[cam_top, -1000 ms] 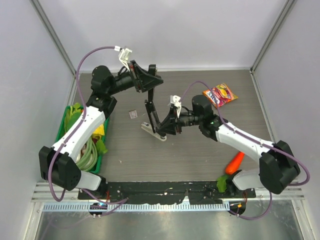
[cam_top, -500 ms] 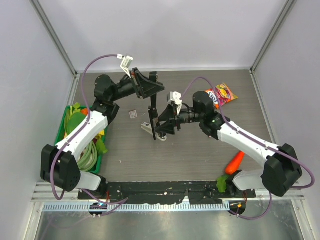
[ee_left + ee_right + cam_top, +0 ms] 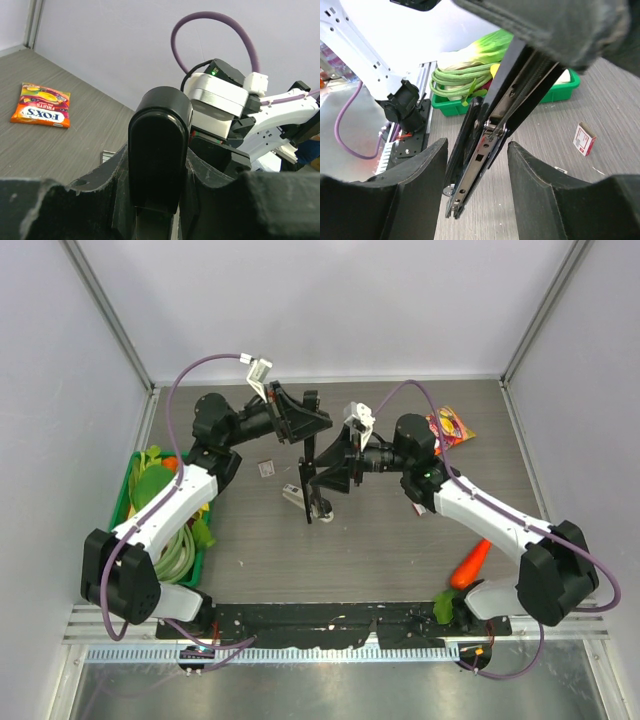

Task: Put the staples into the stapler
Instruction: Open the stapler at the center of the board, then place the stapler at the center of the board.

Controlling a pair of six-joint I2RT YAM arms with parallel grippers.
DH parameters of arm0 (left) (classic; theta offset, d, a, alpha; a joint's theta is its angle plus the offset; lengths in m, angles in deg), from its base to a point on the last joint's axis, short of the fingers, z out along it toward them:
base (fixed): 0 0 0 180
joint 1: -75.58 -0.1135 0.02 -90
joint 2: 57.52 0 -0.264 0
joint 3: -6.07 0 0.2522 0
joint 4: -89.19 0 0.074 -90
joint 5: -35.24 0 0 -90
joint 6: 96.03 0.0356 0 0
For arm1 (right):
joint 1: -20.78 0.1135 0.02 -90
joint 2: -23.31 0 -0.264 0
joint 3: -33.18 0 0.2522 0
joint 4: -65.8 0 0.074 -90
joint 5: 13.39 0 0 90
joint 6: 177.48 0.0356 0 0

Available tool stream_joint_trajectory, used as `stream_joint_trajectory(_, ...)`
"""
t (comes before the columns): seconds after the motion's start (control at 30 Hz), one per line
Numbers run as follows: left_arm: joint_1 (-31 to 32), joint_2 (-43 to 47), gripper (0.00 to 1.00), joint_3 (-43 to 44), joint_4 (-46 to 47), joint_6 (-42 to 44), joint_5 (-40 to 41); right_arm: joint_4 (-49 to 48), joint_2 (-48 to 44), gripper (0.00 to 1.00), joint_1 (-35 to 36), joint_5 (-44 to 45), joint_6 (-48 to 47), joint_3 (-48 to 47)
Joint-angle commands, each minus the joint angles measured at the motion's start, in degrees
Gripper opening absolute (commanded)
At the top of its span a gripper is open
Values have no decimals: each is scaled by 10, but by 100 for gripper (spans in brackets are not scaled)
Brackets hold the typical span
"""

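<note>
One stiff stapler (image 3: 160,150) sits clamped in left fingers (image 3: 50,210), right fingers (image 3: 415,185) apart; we would pinch the open stapler sideways.

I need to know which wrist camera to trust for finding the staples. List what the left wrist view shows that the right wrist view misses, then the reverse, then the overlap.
Only the left wrist view: the orange snack packet lying flat on the table, and the right arm with its purple cable.
Only the right wrist view: the staples, a small white box with a red label, on the table, and the green bin holding coiled green cord.
Both: the stapler, seen hinged open in the right wrist view, and the table.
</note>
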Motion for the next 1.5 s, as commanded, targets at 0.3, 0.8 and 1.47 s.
stream_joint_trajectory(0.3,9,15,0,8,25,7,1,-124,34,52,-4,-7,84,-9)
stream_joint_trajectory(0.8,2,31,0,20,18,7,-7,-86,24,1,-5,1,53,-13)
stream_joint_trajectory(1.47,-54,81,34,-2,13,6,12,-168,-43,1,-68,64,122,33)
